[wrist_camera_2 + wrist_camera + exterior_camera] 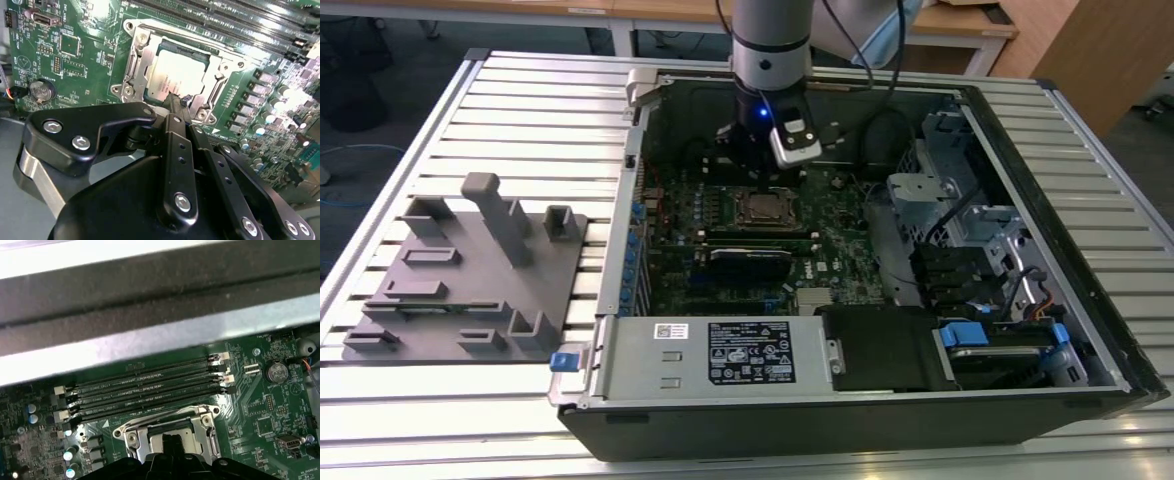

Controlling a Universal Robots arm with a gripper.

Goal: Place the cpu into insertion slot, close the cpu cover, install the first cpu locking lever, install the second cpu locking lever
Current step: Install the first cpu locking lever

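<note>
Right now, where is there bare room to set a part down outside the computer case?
The slatted table is bare between the grey fixture block and the case's far corner. Inside, the gripper crowds the cpu.

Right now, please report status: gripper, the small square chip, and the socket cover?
Black gripper closed, tips at socket edge. Pale silvery square cpu seated in the insertion slot. Thin silvery cpu cover down around it. Nothing in the way.
</note>
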